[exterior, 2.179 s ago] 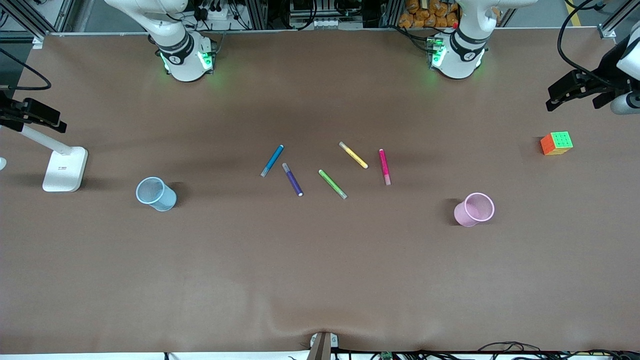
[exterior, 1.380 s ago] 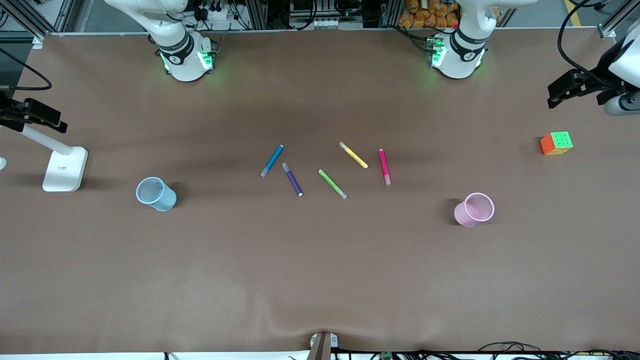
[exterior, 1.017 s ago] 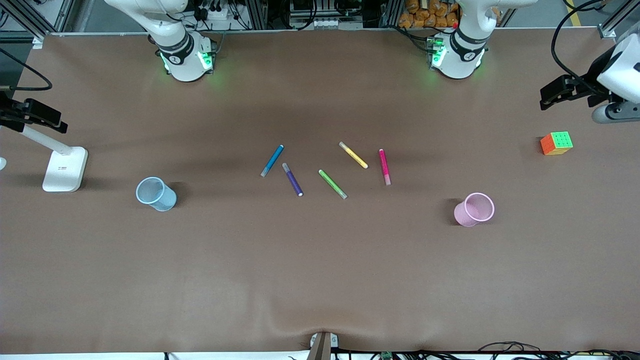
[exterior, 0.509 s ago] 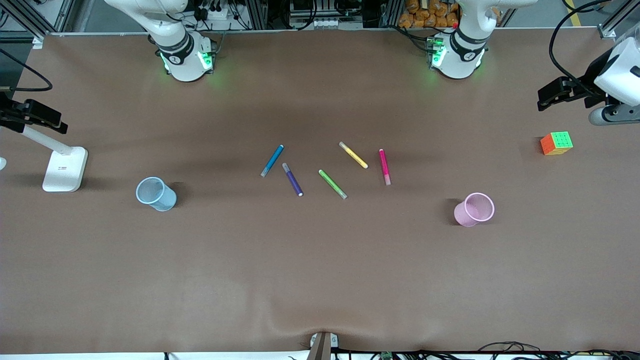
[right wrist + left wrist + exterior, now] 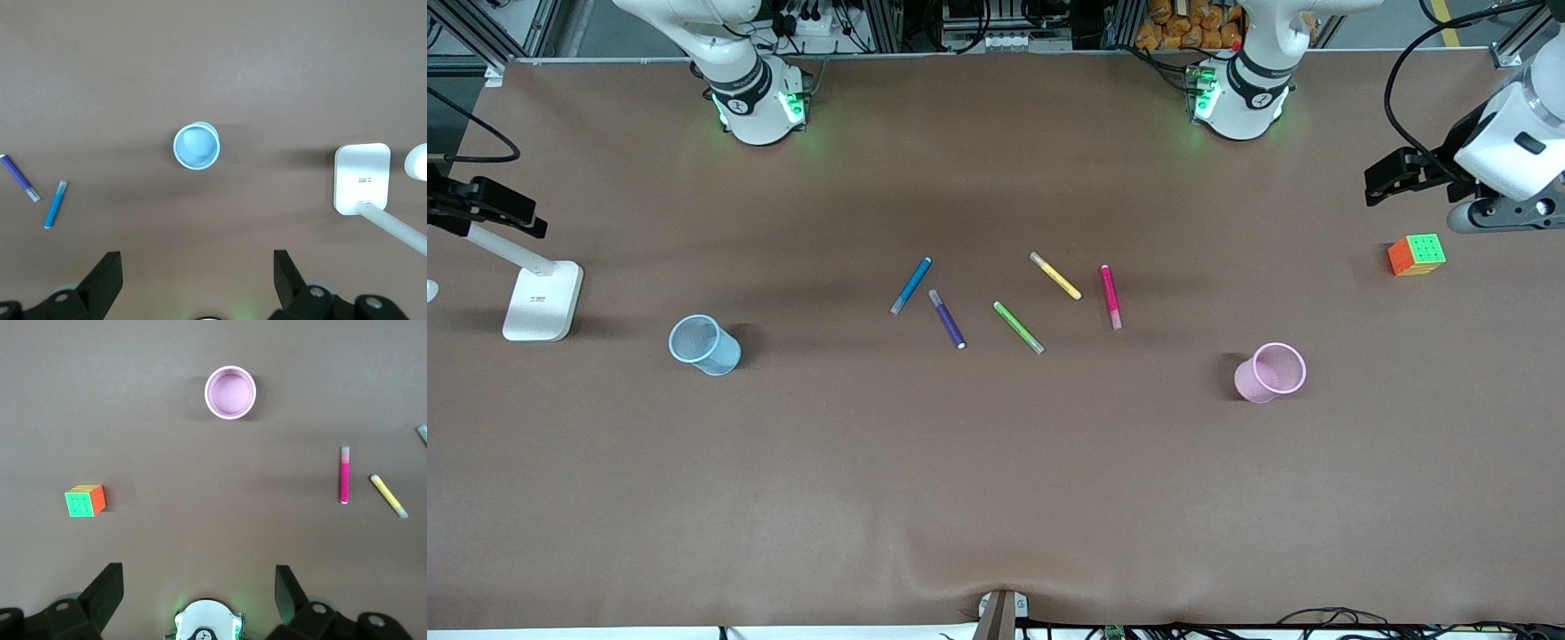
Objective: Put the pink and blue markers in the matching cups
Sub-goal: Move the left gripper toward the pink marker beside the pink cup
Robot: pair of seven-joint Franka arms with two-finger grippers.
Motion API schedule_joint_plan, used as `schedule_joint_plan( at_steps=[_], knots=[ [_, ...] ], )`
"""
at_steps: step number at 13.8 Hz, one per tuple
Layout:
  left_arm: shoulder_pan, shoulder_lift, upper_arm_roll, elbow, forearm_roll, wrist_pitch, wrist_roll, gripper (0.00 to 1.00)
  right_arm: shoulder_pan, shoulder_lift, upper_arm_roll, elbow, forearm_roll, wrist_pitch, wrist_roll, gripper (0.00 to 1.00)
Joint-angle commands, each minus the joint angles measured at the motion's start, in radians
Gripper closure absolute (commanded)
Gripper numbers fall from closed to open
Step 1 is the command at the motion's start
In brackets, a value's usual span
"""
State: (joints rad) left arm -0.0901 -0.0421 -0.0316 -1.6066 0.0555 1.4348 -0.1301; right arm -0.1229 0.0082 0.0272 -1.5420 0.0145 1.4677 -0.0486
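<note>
**Markers still flat on table; both grippers spread, nothing held**

Front view: pink marker (image 5: 1110, 296) and blue marker (image 5: 911, 285) lie mid-table among purple marker (image 5: 947, 318), green marker (image 5: 1018, 327), yellow marker (image 5: 1055, 275); blue cup (image 5: 704, 345) stands toward right arm's end, pink cup (image 5: 1270, 372) toward left arm's end, both upright and empty, nearer the camera than the markers; left gripper (image 5: 1394, 174) is up over the table's edge near the Rubik's cube (image 5: 1416, 254); right gripper is at this view's left edge, near the white lamp.

Left wrist view: left gripper (image 5: 200, 593) fingers wide apart, empty; pink cup (image 5: 230, 392), pink marker (image 5: 345, 475) and cube (image 5: 85, 501) below it.

Right wrist view: right gripper (image 5: 199, 275) fingers also apart, empty; over blue cup (image 5: 197, 146), blue marker (image 5: 55, 204) off to one side; white lamp base (image 5: 361, 178) nearby.

Handling, prob.: markers light, stiff, smooth, apt to roll; pinch across barrel at mid-length; blue lies close to purple, so come in square; cups thin and light, easily tipped, so drop in from above w/o knocking rim.
</note>
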Motion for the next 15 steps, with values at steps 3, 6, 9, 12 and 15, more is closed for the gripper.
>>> schedule_joint_plan(
  at_steps=[3, 6, 9, 12, 15],
  knots=[
    [-0.002, 0.036, -0.005, -0.006, -0.011, 0.024, -0.017, 0.00, -0.012, -0.002, 0.011, -0.003, -0.011, 0.005, -0.010, 0.00],
    [-0.005, 0.050, -0.005, -0.012, -0.011, 0.029, -0.020, 0.00, -0.012, -0.002, 0.011, -0.003, -0.011, 0.005, -0.010, 0.00],
    [-0.007, 0.067, -0.016, -0.022, -0.013, 0.030, -0.029, 0.00, -0.015, -0.002, 0.011, -0.003, -0.011, 0.005, -0.010, 0.00],
    [-0.008, 0.103, -0.043, -0.021, -0.013, 0.038, -0.063, 0.00, -0.020, -0.002, 0.010, -0.003, -0.011, 0.010, -0.010, 0.00],
    [-0.008, 0.134, -0.074, -0.022, -0.013, 0.053, -0.108, 0.00, -0.020, -0.001, 0.010, -0.003, -0.011, 0.010, -0.010, 0.00]
  ],
)
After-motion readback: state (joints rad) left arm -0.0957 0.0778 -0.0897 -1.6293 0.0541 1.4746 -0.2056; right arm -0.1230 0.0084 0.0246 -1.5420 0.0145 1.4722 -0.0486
